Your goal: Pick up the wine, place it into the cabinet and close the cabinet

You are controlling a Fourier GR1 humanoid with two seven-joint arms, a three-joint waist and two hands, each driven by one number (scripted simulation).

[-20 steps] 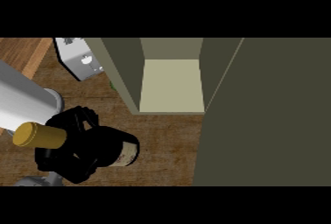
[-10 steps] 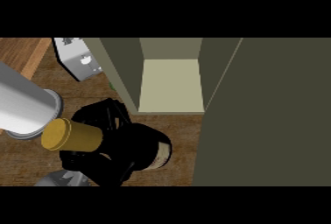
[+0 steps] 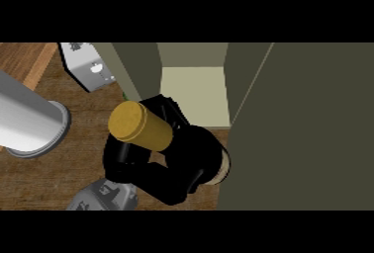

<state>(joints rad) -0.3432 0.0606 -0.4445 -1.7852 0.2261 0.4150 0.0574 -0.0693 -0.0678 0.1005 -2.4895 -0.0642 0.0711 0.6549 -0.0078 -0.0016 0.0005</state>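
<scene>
I see one black hand (image 3: 157, 170), the left, curled round the wine (image 3: 168, 141) | bottle tilted, gold cap toward me, just before the open cabinet (image 3: 194, 96) | above the wooden counter (image 3: 51, 168).

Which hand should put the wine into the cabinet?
The left hand: it is curled round the wine, just in front of the open cabinet. The right hand is out of view.

Wood-grain counter (image 3: 66, 168), matt olive cabinet (image 3: 306, 128), glossy black hand (image 3: 157, 175)
</scene>
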